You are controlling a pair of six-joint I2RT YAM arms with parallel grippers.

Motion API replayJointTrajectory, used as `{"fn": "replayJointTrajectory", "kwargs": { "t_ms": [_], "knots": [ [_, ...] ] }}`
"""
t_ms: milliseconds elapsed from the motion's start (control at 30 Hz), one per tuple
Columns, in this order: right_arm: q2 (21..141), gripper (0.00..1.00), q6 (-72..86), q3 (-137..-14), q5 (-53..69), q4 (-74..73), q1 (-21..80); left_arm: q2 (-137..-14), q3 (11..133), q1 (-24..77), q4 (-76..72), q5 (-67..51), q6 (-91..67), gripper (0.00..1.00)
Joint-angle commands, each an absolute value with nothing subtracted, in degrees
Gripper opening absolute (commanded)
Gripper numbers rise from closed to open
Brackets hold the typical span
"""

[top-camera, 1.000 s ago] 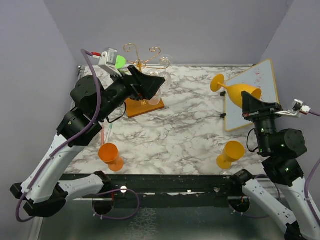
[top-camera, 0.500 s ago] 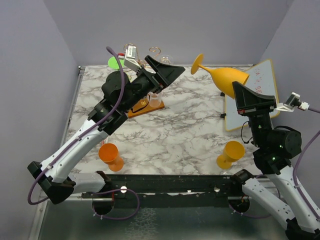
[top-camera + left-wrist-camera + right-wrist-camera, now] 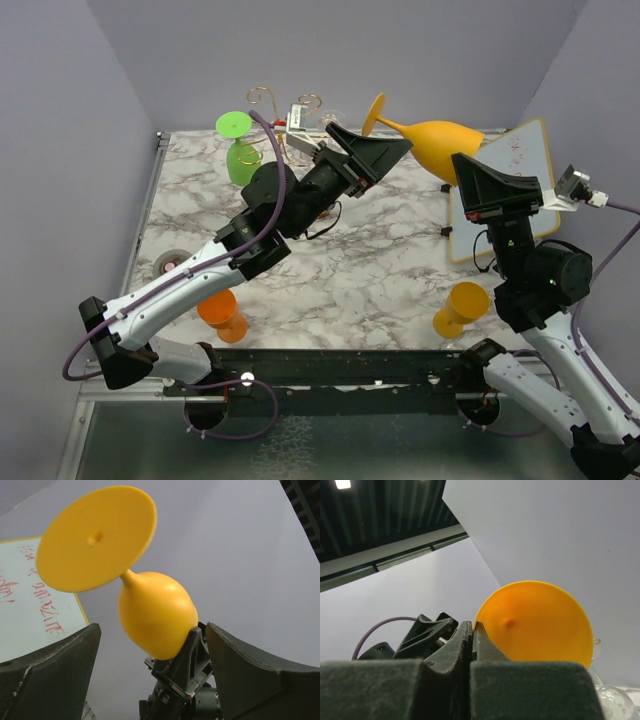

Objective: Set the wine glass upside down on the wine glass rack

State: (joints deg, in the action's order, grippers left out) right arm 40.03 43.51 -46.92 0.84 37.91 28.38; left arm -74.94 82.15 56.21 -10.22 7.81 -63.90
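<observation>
R hand [image 3: 465, 172] is pinched nearly closed on the bowl of the wine glass [image 3: 435, 135], holding it up off the surface [image 3: 380, 250]. Glass lies near-level: bowl at the fingers, stem & foot pointing away from the hand toward the L side. The hand doesn't cover the bowl mouth, so the inside can be seen in its wrist cam.

L hand [image 3: 388, 158] is just under the stem end, spread wide. In its own wrist cam the bowl sits between its fingers w/ gaps both sides.

Beyond L hand, well apart from R hand, is the wine glass rack [image 3: 266, 98]. Only its gold scrolls show; the rest is behind L arm. Green glass [image 3: 240, 158] is foot-up right by the scrolls.

Outer side of R hand: whiteboard [image 3: 520, 165] w/ red writing. Below R hand, on the surface near its arm base, stands an orange glass [image 3: 464, 303]. Second orange glass [image 3: 218, 306] stands across by L arm's base.
</observation>
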Motion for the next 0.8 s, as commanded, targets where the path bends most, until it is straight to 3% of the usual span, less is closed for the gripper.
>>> {"fn": "replayJointTrajectory", "kwargs": {
  "t_ms": [0,167,333,467,600,667,767],
  "knots": [
    [39.2,0.01,45.1,-47.2,3.0,43.0,28.1,-75.7,84.4,57.3,-13.9,18.3,-63.8,0.82],
    [38.4,0.01,44.4,-47.3,3.8,42.6,28.1,-77.0,85.7,58.0,-14.7,20.8,-63.3,0.62],
    [38.0,0.01,40.9,-49.6,6.7,37.5,28.0,-78.4,88.3,58.2,-15.1,18.5,-61.5,0.66],
    [39.0,0.01,42.0,-48.5,9.3,41.1,28.0,-79.1,89.0,58.4,-16.1,18.5,-61.0,0.72],
    [40.6,0.01,42.4,-48.2,14.1,44.0,28.0,-79.7,89.1,58.5,-17.2,19.3,-63.3,0.70],
    [41.2,0.01,41.9,-47.9,16.5,45.4,28.1,-80.0,89.2,58.5,-17.8,20.8,-65.3,0.63],
    [41.7,0.01,41.0,-46.9,18.0,46.5,28.1,-79.1,87.0,58.5,-18.3,25.6,-71.1,0.41]
  ]
}}
